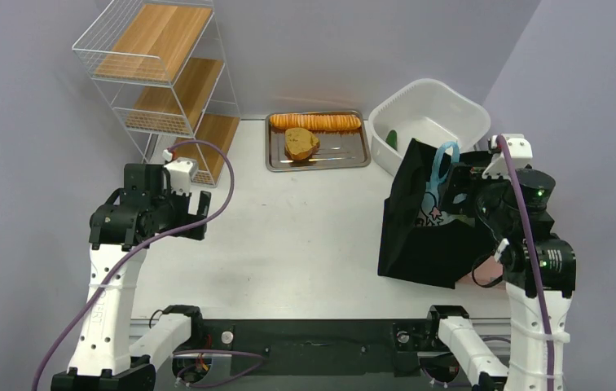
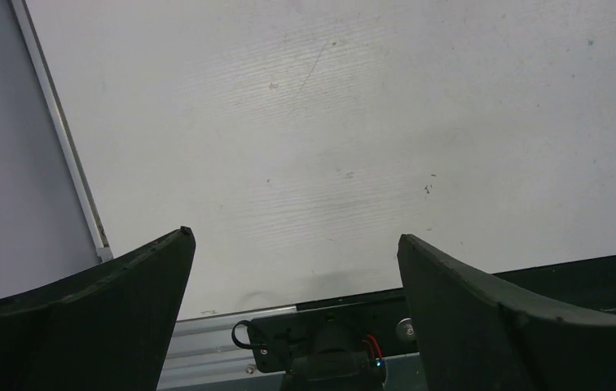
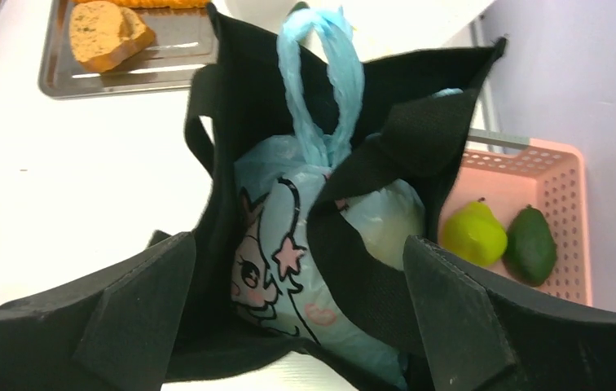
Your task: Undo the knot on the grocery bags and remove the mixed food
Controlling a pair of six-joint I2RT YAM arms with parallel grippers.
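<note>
White bench point(image 1: 305, 236); the pale blue bag point(image 3: 288, 269) is propped upright inside the black tote point(image 1: 415, 244), knot point(image 3: 325, 153) presented to the right tool point(image 3: 295, 240), spread wide, empty; the left tool point(image 2: 292, 236) is parked wide, empty.

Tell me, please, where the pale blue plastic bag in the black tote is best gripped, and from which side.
Grip the twisted handle loop, coming from above with the open right gripper. The loop stands upright above the mouth of the black tote and looks narrow enough for the jaws. The body of the pale blue bag sits deep inside, with a tote strap across it.
</note>
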